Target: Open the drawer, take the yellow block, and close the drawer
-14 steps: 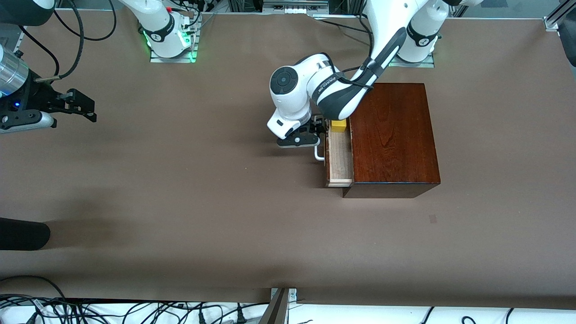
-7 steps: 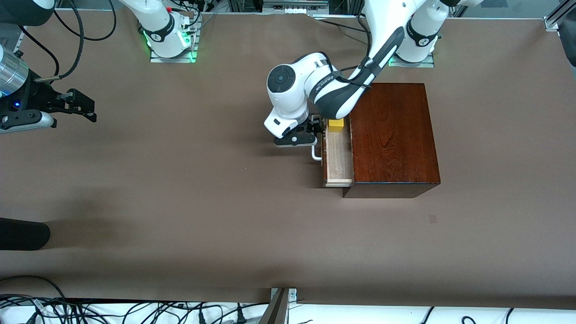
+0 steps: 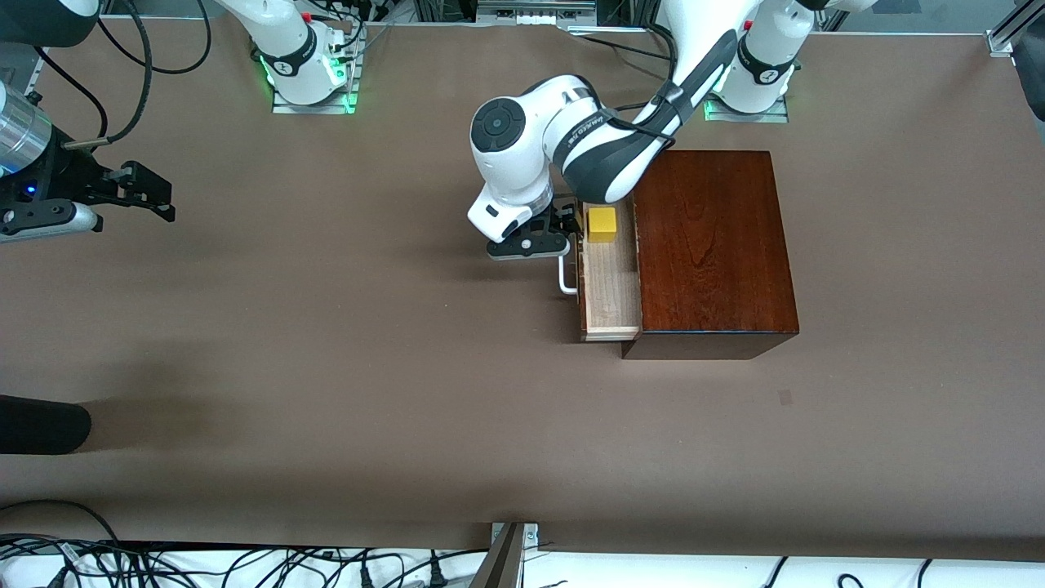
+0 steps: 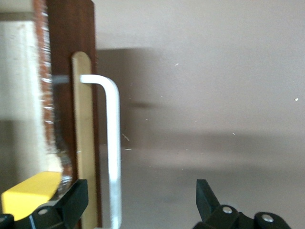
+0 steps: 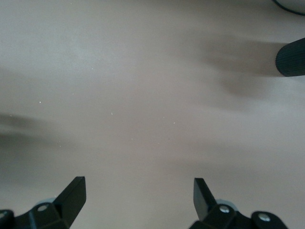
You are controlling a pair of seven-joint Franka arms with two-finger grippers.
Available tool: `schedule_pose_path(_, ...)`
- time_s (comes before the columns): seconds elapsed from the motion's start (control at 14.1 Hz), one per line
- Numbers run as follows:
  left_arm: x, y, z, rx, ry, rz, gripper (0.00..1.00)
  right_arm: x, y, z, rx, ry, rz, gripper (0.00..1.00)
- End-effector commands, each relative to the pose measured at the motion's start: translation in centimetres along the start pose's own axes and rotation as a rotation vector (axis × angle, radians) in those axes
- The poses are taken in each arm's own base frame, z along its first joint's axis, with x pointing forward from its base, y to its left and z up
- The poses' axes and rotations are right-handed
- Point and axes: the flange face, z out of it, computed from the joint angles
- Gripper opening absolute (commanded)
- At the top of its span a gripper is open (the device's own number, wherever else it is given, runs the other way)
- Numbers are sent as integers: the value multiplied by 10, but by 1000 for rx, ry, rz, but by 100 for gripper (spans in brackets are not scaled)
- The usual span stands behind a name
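Brown surface (image 3: 326,367) spans the room, cables along its edges. Mahogany box (image 3: 710,245) sits toward the left arm's end, its drawer (image 3: 608,286) pulled farther out than a second ago. Yellow block (image 3: 602,224) lies in the drawer, just beside the left hand (image 3: 563,237), whose fingers are spread above the white handle (image 4: 113,152). Right hand (image 3: 151,196) waits released over bare surface.
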Motion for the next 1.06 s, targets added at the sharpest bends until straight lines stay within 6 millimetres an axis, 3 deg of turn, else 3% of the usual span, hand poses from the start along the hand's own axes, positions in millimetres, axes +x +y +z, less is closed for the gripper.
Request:
schedule_pose_path(0.0, 18, -41, -42, -16, -37, 59, 100, -1, 0, -6, 11, 1, 9, 100)
schedule_pose_path(0.14, 40, -82, -71, -30, -29, 89, 100, 0, 1, -4, 11, 0, 4, 100)
schedule_pose_path(0.43, 69, -156, -110, -32, -32, 139, 100, 1, 4, -5, -2, 12, 6, 100)
schedule_pose_path(0.71, 94, -240, -137, -61, -62, 201, 100, 2, 3, -8, 21, 27, 23, 100)
schedule_pose_path(0.78, 99, -262, -147, -64, -55, 218, 100, 2, -5, -13, 44, 41, 13, 100)
schedule_pose_path(0.99, 107, -324, -166, -96, -69, 169, 100, 6, -7, -23, 45, 63, 0, 100)
